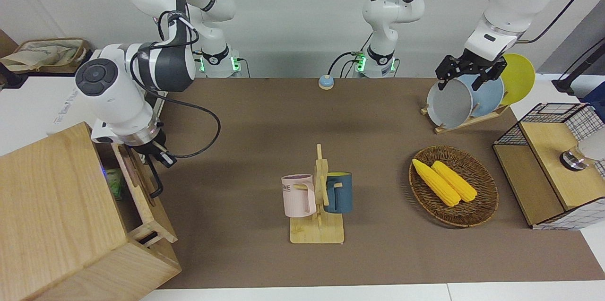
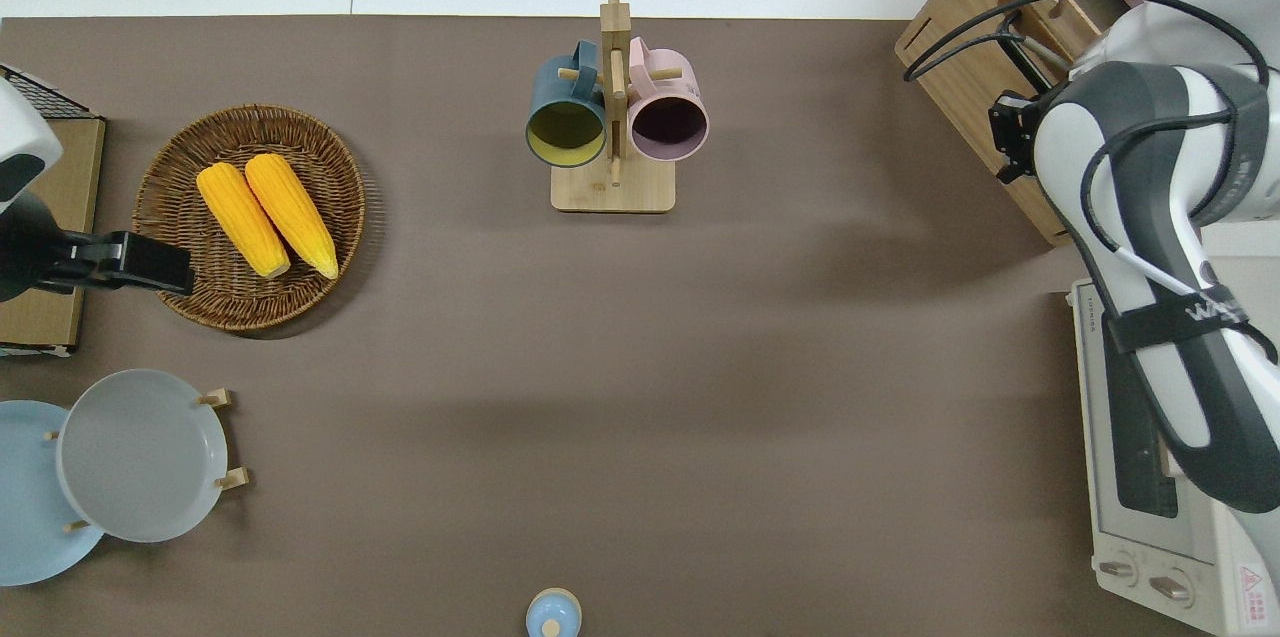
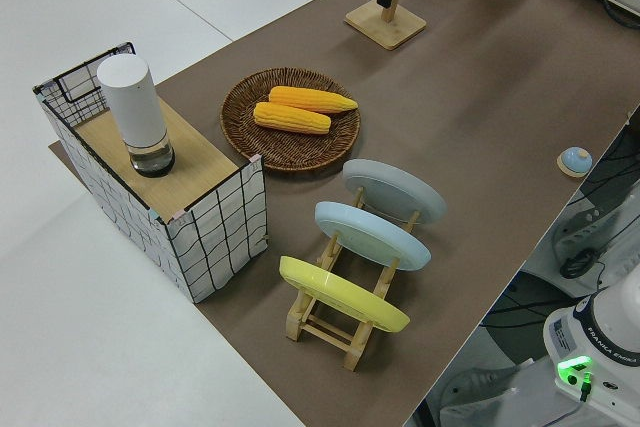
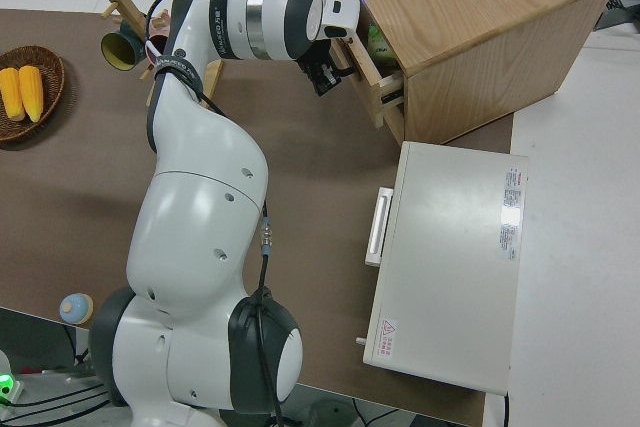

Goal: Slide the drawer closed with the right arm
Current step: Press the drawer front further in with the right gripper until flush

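Note:
The light-wood drawer [image 1: 142, 192] of the pale wooden cabinet [image 1: 52, 206] stands out only a little. A strip of a green box [image 1: 114, 183] shows inside it. Its black loop handle [image 1: 155, 183] sits on the front panel. My right gripper [image 1: 158, 152] is against the front panel at the handle's end nearer to the robots. It also shows in the overhead view [image 2: 1010, 132] and the right side view [image 4: 323, 75], close to the drawer [image 4: 375, 72]. My left gripper [image 1: 459, 84] is parked and open.
A white toaster oven [image 2: 1150, 517] stands beside the cabinet, nearer to the robots. A mug rack [image 1: 317, 202] with two mugs stands mid-table. A basket of corn [image 1: 453, 186], a plate rack [image 1: 472, 98] and a wire-grid box [image 1: 553, 168] are toward the left arm's end.

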`<control>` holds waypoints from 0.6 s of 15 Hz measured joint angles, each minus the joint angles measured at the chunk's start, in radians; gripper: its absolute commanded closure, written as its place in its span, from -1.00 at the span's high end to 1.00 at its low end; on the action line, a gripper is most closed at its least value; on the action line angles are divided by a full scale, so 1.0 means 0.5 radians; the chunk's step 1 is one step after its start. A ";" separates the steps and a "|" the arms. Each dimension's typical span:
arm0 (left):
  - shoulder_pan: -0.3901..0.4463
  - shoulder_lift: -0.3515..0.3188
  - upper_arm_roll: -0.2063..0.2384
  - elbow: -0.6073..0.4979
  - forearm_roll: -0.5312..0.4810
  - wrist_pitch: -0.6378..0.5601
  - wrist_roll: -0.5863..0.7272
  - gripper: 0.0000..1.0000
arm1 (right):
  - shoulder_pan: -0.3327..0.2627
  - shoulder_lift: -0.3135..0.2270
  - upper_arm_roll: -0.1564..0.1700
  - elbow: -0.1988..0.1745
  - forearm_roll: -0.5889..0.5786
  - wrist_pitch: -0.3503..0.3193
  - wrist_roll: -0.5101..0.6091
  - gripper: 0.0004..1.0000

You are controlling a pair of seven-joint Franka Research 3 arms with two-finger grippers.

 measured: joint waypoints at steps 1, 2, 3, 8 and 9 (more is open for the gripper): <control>0.000 0.000 0.000 0.000 0.000 0.000 0.000 0.99 | -0.010 0.000 -0.001 0.010 -0.002 -0.006 -0.022 -1.00; 0.000 0.000 0.000 0.000 0.000 0.000 0.000 0.99 | -0.024 0.000 -0.005 0.024 -0.004 -0.014 -0.051 -1.00; 0.000 0.000 0.000 0.000 0.000 0.000 0.000 0.99 | -0.035 0.000 -0.007 0.034 -0.005 -0.020 -0.075 -1.00; 0.000 0.000 0.000 0.000 0.000 0.000 0.000 0.99 | -0.097 0.000 -0.013 0.070 -0.006 -0.036 -0.208 -1.00; 0.000 0.000 0.000 0.000 0.000 0.000 0.000 0.99 | -0.099 0.000 -0.013 0.072 -0.006 -0.043 -0.225 -1.00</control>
